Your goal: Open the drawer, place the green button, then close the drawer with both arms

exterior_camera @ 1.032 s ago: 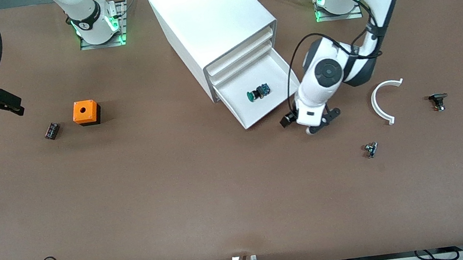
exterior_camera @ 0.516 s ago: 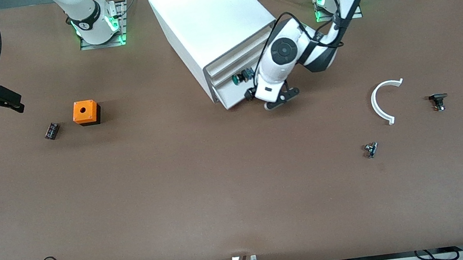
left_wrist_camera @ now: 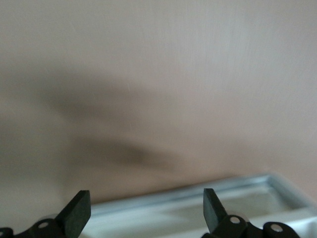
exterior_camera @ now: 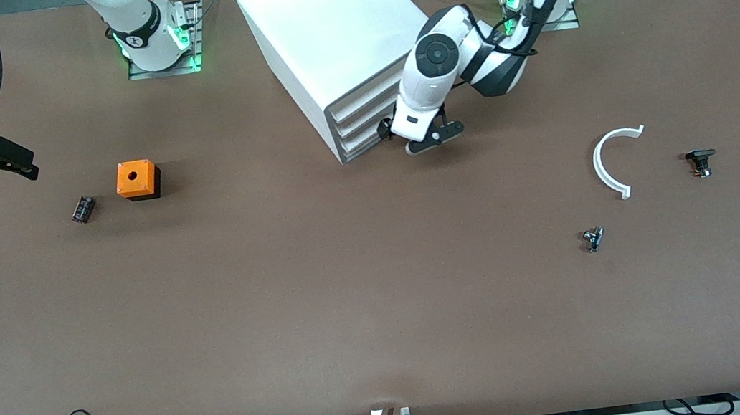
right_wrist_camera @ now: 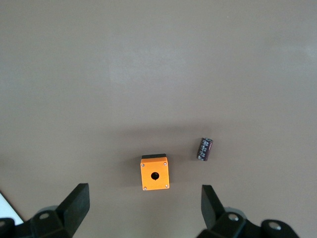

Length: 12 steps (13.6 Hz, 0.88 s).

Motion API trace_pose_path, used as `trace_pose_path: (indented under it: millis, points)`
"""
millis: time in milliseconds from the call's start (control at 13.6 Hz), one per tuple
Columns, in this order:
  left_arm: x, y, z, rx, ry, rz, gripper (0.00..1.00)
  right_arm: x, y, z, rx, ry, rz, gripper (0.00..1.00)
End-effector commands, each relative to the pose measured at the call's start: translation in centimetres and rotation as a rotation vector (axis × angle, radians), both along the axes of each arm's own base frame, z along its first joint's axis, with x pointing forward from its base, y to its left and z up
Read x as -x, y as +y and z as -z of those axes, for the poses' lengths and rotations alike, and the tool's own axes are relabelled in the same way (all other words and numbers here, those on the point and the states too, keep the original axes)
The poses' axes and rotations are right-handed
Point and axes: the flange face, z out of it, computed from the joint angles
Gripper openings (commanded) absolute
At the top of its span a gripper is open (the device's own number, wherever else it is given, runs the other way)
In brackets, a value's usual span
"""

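Where the cabinet [exterior_camera: 340, 45] faces the front camera, we see the drawer [exterior_camera: 361, 143] pushed in, its lip level with the two drawers above it. We cannot see the button in any view. The left gripper [exterior_camera: 414, 137] sits at the drawer's front corner, touching it or nearly so; from the front view we cannot tell which. Its wrist hides part of the drawer fronts. In the left wrist view, its fingertips [left_wrist_camera: 77, 210] stand wide apart with nothing between them, and only a blurred strip of white edge [left_wrist_camera: 198, 201] shows under them against bare table [left_wrist_camera: 158, 74].

Toward the right arm's end of the table, well apart from the cabinet, the right gripper [exterior_camera: 1, 161] hangs in the air, its arm mostly cut off by the picture's edge. Its fingers [right_wrist_camera: 74, 203] are spread wide and hold nothing. Under it we see an orange box [right_wrist_camera: 154, 172] with a hole and, just beside that, a small dark cylinder [right_wrist_camera: 205, 148].

Toward the left arm's end, away from the cabinet, lie a white arc [exterior_camera: 613, 159] and two small dark parts [exterior_camera: 699, 161] [exterior_camera: 592, 238], too small for us to make out.
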Motion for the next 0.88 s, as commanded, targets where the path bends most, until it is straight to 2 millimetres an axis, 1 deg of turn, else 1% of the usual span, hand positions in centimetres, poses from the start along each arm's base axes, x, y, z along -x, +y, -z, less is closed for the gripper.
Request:
trace_pose_path:
  millis: [0, 74, 147, 295, 368, 442, 516, 589, 663, 737, 811]
  points:
    - [-6.9, 6.5, -7.7, 0.022, -0.144, -0.15, 1.0, 0.4, -0.1, -0.4, -0.019, -0.001, -0.012, 1.0]
    - [-9.0, 9.2, -10.4, 0.024, -0.194, -0.19, 1.0, 0.4, 0.0, -0.4, -0.019, -0.001, -0.014, 1.0]
    - [-10.9, 13.5, -14.7, -0.01, -0.247, -0.106, 1.0, 0.7, 0.1, -0.4, -0.019, 0.011, -0.015, 1.0]
    - [-13.0, 18.3, -18.9, -0.031, -0.271, -0.022, 1.0, 0.7, 0.3, -0.5, -0.018, 0.01, -0.018, 1.0]
    - [-13.5, 20.4, -21.4, -0.047, -0.275, 0.007, 1.0, 0.8, 0.3, -0.6, -0.018, 0.008, -0.019, 1.0]
    - [-13.5, 22.7, -23.4, -0.065, -0.271, 0.053, 1.0, 0.8, 0.3, -0.8, -0.018, 0.007, -0.027, 1.0]
    - [-13.0, 24.5, -25.5, -0.081, -0.275, 0.126, 1.0, 1.0, 0.1, -0.8, -0.019, 0.016, -0.06, 1.0]
    - [-12.2, 26.3, -27.2, -0.097, -0.266, 0.209, 1.0, 1.1, -0.1, -0.8, -0.02, 0.025, -0.084, 1.0]
    - [-11.5, 28.9, -29.3, -0.112, -0.264, 0.276, 1.0, 1.1, -0.2, -0.8, -0.022, 0.022, -0.084, 1.0]
    - [-10.9, 31.3, -30.7, -0.113, -0.236, 0.332, 1.0, 1.0, -0.3, -0.8, -0.023, 0.014, -0.083, 1.0]
    - [-10.8, 33.9, -32.3, -0.113, -0.216, 0.374, 1.0, 0.9, -0.4, -1.1, -0.024, 0.008, -0.081, 1.0]
